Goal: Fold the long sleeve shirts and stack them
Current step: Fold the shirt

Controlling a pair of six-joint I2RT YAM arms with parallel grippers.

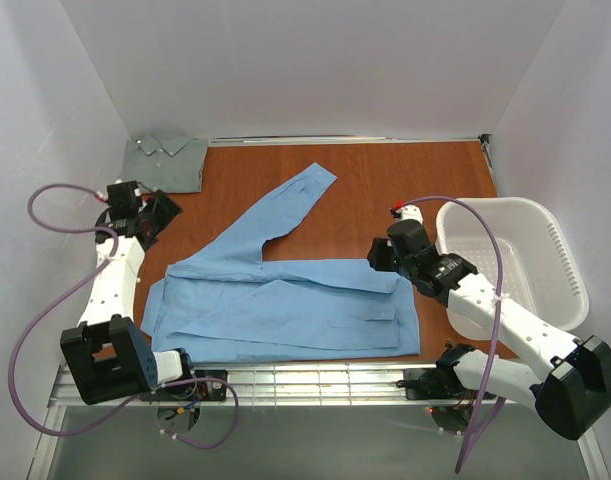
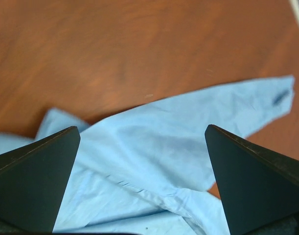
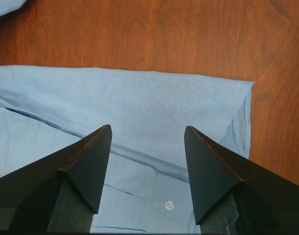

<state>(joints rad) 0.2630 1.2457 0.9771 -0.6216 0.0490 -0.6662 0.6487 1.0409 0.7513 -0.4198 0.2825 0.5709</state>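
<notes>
Right gripper (image 3: 148,127) spread above light blue shirt (image 1: 285,300) edge, left gripper (image 2: 143,127) spread near its sleeve

Bright, even light, soft shadows; the left wrist view's table (image 2: 115,44) looks blurred.

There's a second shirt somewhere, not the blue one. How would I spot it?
Look at the brown wooden table, then its far left corner. The grey-green shirt lies there, folded small, unlike the light blue shirt spread out across the middle.
</notes>
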